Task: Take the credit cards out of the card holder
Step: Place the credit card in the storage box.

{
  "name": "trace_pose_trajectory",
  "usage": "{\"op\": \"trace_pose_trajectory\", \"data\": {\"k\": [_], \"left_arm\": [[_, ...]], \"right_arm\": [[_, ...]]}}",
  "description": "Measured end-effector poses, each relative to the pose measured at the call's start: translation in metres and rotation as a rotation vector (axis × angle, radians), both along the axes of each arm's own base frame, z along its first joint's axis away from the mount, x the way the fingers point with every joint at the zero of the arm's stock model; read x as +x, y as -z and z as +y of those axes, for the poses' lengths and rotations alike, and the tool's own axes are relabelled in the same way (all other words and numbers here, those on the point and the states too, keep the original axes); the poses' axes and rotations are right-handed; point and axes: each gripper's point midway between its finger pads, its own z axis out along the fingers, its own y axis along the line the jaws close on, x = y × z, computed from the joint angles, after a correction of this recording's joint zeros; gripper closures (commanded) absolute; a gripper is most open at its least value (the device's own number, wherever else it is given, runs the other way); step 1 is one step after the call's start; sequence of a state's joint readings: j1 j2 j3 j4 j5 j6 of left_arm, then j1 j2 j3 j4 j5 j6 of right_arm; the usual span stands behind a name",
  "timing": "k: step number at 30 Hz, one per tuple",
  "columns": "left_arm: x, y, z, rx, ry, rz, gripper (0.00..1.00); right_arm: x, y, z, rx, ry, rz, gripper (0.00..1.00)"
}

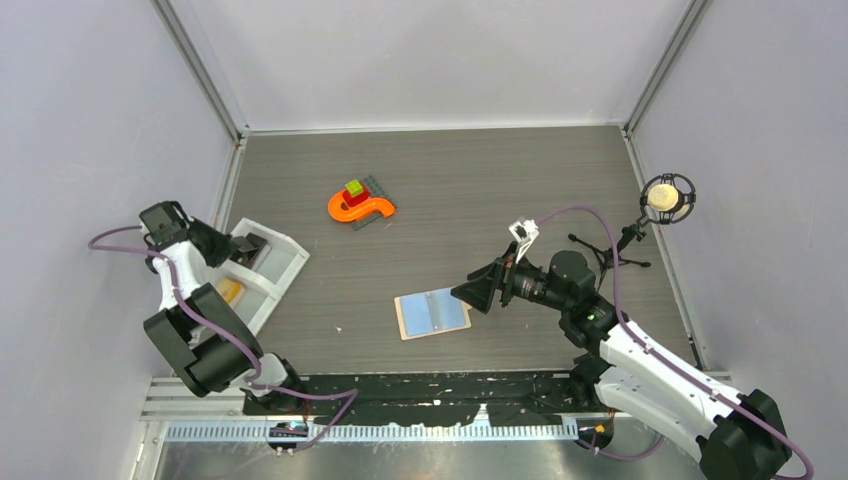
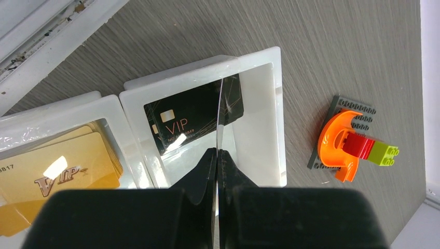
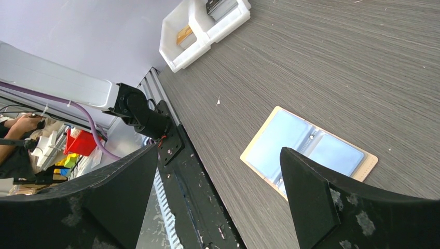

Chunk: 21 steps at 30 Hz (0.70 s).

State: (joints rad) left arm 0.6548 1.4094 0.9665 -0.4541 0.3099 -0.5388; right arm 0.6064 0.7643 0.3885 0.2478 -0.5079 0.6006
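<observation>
Looks done: black card [image 2: 192, 116] & gold card [image 2: 62, 166] in tray [image 2: 277, 104], card holder [image 1: 432, 313] mid-frame empty. Your L pincer [image 2: 218, 153] pressed together, R pincer [image 3: 218, 155] spread.

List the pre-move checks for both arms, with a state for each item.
1. Card holder emptied: ok. It lies open with its blue faces up and no card showing.
2. Gold card in the tray: ok, in one compartment.
3. Black card in the tray: ok, in the other compartment.
4. Left gripper free of cards: cannot tell. It is shut over the black card's compartment, and a thin edge runs out from its tips.
5. Right gripper open: ok, beside the holder and holding nothing.
</observation>
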Motion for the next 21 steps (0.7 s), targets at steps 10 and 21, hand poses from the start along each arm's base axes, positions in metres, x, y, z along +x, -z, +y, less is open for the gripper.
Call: {"op": "trace_pose_trajectory", "data": {"k": [10,21], "left_arm": [[0.0027,0.002,0.0032,0.002,-0.011,-0.002,0.78],[-0.0006,0.0047,0.0074,0.02,-0.029,0.019,0.71]], "right_arm": [[-0.0006,0.0011,0.0002,-0.001,-0.003,0.007,0.05],[-0.0004,0.0071,0.0003,-0.016,-0.002,0.027,0.05]]}}
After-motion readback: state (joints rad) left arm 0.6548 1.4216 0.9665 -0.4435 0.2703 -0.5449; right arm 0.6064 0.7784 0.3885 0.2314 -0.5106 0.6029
